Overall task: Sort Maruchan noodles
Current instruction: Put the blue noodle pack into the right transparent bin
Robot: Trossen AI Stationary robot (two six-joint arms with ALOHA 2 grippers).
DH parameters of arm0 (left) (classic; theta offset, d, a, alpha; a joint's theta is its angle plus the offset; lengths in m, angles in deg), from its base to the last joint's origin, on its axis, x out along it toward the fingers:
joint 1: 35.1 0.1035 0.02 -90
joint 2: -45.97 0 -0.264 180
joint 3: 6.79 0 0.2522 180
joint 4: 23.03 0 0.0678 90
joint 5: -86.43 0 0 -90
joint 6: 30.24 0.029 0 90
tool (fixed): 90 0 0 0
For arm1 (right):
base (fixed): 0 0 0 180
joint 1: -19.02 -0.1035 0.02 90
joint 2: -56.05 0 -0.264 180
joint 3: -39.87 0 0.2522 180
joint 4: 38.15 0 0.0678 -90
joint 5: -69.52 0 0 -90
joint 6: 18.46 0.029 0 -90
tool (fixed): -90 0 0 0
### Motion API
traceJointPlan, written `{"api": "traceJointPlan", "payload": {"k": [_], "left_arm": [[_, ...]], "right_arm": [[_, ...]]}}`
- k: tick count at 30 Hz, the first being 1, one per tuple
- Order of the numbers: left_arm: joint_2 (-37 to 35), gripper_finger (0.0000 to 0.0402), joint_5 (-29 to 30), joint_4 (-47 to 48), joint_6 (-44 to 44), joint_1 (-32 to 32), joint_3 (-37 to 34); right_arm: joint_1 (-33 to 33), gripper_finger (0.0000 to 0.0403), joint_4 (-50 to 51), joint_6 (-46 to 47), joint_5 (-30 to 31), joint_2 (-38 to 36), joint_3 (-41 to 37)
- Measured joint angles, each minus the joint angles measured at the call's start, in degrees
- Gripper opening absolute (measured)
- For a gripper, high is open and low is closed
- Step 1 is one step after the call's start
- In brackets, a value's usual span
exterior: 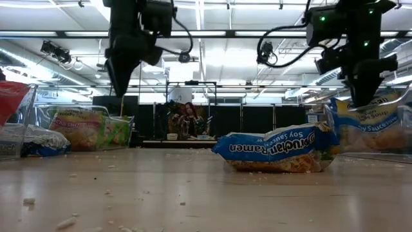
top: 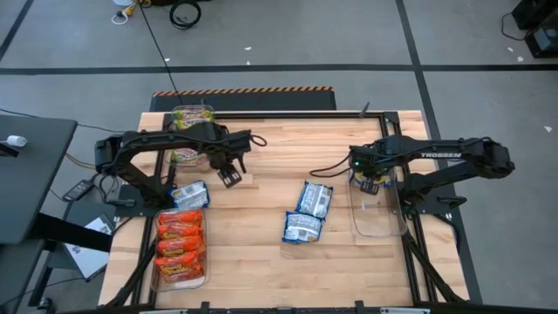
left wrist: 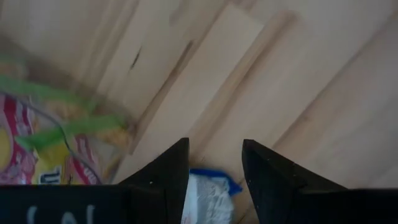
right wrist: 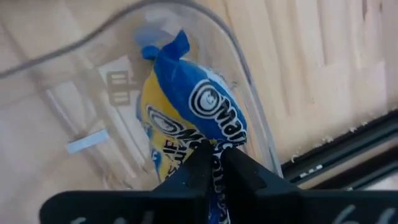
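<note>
Maruchan noodle packets are spread over the wooden table. Two blue-white ones (top: 314, 199) (top: 302, 227) lie flat at the middle, and another (top: 190, 194) lies near the left. Orange-red packets (top: 179, 249) fill a clear bin at the near left, and green-pink-yellow ones (top: 192, 131) fill a bin at the far left. My left gripper (top: 228, 174) hangs open above bare wood right of the green bin, with nothing between its fingers. My right gripper (top: 370, 181) is shut on a blue-white packet (right wrist: 186, 106) over a clear bin (top: 381, 218) at the right. My right gripper pinches the blue-white packet by the middle of its body between its two fingers. The fingers come from above, pointing steeply down. The packet hangs below them inside the clear bin's wall (right wrist: 249, 81); whether its lower end rests on the bin's floor I cannot tell.
Black frame rails (top: 410, 253) border the table's right side, close to the clear bin. Bare wood lies between the middle packets and the left bins. Crumbs (exterior: 64, 222) dot the near tabletop.
</note>
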Motion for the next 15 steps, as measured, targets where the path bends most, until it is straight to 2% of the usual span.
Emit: {"api": "traceJointPlan", "payload": {"k": [8,15], "left_arm": [[0.0,0.0153,-0.1,-0.3,0.0,-3.0,6.4],[0.0,0.0153,0.0,-0.3,-0.1,-6.5,6.8]], "right_arm": [[1.1,0.0100,0.9,0.4,0.8,5.2,0.3],[0.9,0.0156,8.2,1.1,5.0,7.5,6.0]]}}
